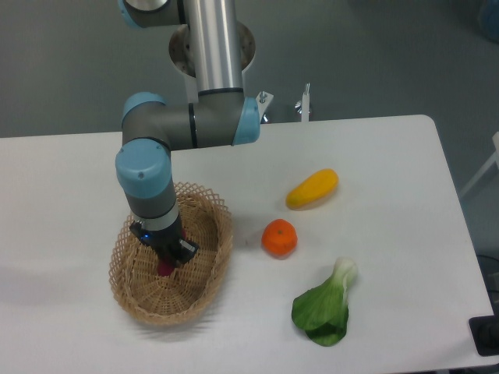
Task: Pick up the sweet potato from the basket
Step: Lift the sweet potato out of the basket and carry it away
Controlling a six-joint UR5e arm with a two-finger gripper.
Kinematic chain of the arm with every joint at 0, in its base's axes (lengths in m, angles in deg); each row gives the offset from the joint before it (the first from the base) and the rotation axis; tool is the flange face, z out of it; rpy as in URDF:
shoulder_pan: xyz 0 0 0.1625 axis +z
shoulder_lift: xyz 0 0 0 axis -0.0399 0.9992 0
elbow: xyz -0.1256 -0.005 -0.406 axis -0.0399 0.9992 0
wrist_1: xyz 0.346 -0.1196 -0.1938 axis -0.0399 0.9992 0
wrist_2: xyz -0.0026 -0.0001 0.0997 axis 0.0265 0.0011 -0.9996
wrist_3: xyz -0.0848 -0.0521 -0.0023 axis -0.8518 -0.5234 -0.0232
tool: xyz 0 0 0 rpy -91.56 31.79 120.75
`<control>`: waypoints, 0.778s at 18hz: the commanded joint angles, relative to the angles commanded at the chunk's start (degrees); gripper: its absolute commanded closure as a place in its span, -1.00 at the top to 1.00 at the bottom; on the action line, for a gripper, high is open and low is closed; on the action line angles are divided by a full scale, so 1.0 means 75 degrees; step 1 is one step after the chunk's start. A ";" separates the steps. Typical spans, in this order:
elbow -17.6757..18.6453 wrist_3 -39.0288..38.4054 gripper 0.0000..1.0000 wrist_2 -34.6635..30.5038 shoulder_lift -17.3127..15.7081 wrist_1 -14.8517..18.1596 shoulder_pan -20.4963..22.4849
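My gripper [167,263] hides its opening over the slim magenta sweet potato [165,269] in the tan wicker basket [204,209]; probably light, firm, best pinched mid-length

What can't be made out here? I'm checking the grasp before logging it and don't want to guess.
- Sweet potato: only a small magenta bit shows; the gripper covers the rest.
- Jaws: the wrist hides them, so open or shut is unclear.
- Contact with the potato: not visible from this single overhead view.
- Basket floor under the arm: hidden.
- Black item at the lower right corner: cut off by the edge.
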 joint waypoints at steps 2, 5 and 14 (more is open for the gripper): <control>-0.0257 0.0047 -0.39 0.0012 -0.0059 0.0047 0.0164; -0.0493 0.0561 -0.39 -0.0012 -0.0269 0.0094 0.0480; -0.0703 0.2879 -0.39 0.0059 -0.0809 0.0292 0.2588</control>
